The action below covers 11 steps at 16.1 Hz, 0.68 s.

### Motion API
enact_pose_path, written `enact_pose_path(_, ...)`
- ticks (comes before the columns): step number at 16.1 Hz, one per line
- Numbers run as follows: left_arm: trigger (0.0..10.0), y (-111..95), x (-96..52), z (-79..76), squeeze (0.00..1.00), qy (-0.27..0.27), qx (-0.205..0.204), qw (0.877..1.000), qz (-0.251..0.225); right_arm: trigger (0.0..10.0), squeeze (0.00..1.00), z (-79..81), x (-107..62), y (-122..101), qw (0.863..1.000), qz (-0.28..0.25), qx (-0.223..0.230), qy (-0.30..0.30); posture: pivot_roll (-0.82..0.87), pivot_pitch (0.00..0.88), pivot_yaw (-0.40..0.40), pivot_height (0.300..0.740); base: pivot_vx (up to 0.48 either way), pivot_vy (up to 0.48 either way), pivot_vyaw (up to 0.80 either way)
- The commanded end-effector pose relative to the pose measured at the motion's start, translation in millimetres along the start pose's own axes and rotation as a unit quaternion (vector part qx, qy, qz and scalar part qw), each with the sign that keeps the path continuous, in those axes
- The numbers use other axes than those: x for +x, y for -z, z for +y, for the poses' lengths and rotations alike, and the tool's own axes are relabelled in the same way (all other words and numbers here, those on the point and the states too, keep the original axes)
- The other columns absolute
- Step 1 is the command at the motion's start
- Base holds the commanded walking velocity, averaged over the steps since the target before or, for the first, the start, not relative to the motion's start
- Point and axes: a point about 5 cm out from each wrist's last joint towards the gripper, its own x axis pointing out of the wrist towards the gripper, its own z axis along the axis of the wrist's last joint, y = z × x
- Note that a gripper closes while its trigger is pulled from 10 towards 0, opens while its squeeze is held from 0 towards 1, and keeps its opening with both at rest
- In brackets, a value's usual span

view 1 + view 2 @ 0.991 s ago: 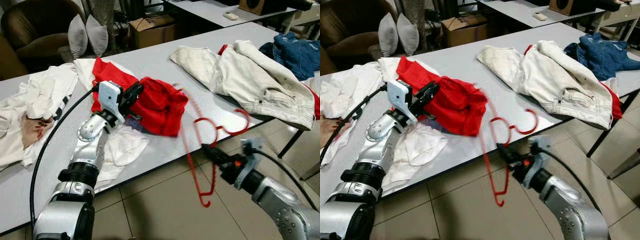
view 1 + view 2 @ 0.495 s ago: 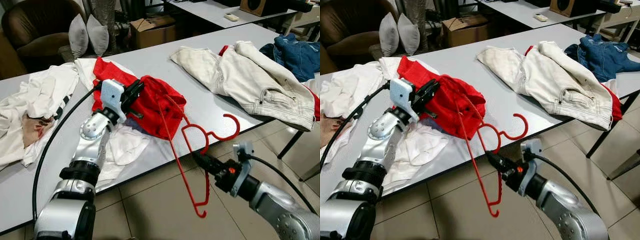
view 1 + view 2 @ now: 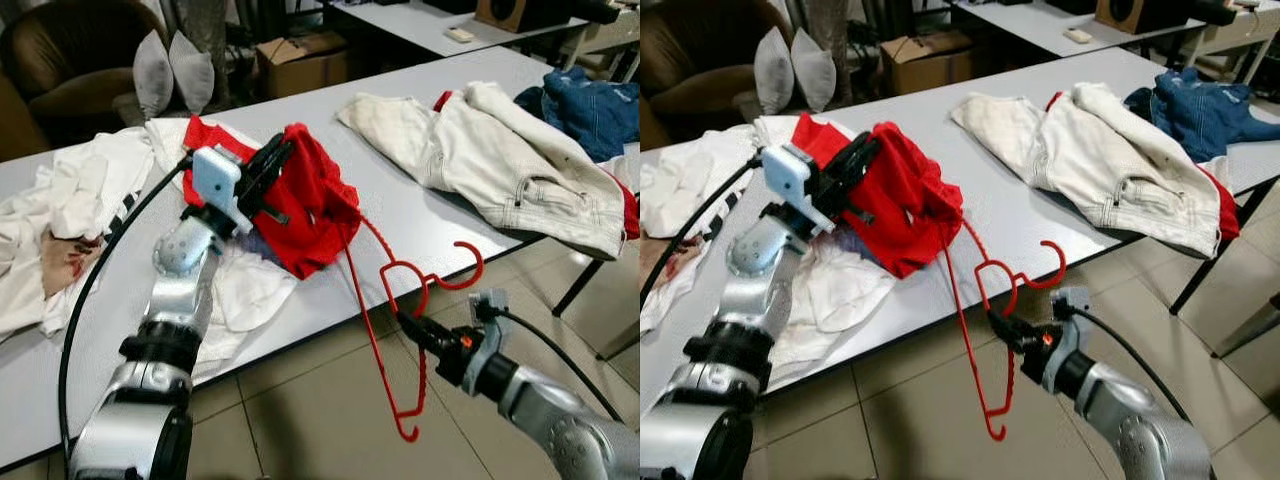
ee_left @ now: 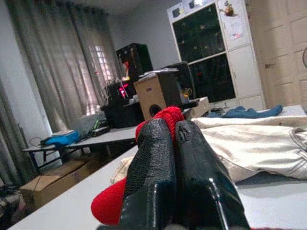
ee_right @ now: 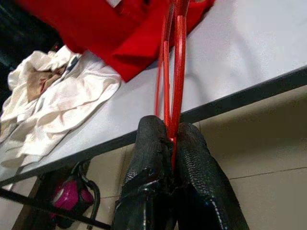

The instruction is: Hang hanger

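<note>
Red hanger (image 3: 398, 330): held off the table's near edge, above the tiled floor (image 3: 300, 410); one end runs up into the red garment (image 3: 305, 200), its hook (image 3: 462, 268) curls toward the table edge; lower corner hangs free.
Right gripper (image 3: 408, 325): black fingers (image 5: 192, 167) pinched tight on the hanger's thin wire, just below the table edge.
Left gripper (image 3: 268, 165): fingers (image 4: 153, 167) pressed together on a fold of the red garment, raised a little off the table.
Table (image 3: 300, 120): grey, long; bears the red garment, white clothes (image 3: 80, 200) at the robot's left, cream trousers (image 3: 500, 160) at its right, blue denim (image 3: 595, 105) at the far right, cut off by the frame.
Cardboard box (image 3: 300, 60): behind the table; contents cannot be made out.
Two grey cushions (image 3: 165, 75): beside a dark armchair (image 3: 60, 60), partly cut off.
</note>
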Motion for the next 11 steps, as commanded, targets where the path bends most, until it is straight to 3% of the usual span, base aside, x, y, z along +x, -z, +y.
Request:
enact_pose_path(1, 0.0, -5.3, -2.0, 0.9, 0.00, 0.007, 0.010, 1.000, -0.015, 10.0, 0.00, -7.2, 0.8, -5.0, 1.000, -0.014, 0.008, 0.008, -0.29, 0.000, 0.085, 0.740, 0.000, 0.000, 0.00)
enact_pose_path(5, 0.0, -3.5, -4.7, -5.0, 0.00, 0.026, 0.020, 0.999, -0.010, 10.0, 0.00, -10.9, 8.1, -21.9, 0.999, -0.035, 0.014, 0.003, -0.29, 0.000, 0.084, 0.740, 0.000, 0.000, 0.00)
enact_pose_path(7, 0.0, -5.2, -1.4, -6.6, 0.00, 0.031, 0.020, 0.999, -0.015, 10.0, 0.00, -1.7, 15.0, -59.4, 0.995, -0.099, -0.032, -0.012, -0.29, 0.000, 0.086, 0.740, 0.000, 0.000, 0.00)
enact_pose_path(9, 0.0, -5.0, -0.6, -9.5, 0.00, 0.032, 0.016, 0.999, -0.017, 10.0, 0.00, 8.6, 12.5, -82.9, 0.988, -0.150, -0.007, -0.047, -0.29, 0.000, 0.079, 0.740, 0.000, 0.000, 0.00)
enact_pose_path(11, 0.0, -2.0, -1.4, -14.6, 0.00, 0.033, 0.009, 0.999, -0.013, 10.0, 0.00, 1.8, 15.4, -51.1, 0.996, -0.083, 0.007, -0.030, -0.28, 0.000, 0.079, 0.740, 0.000, 0.000, 0.00)
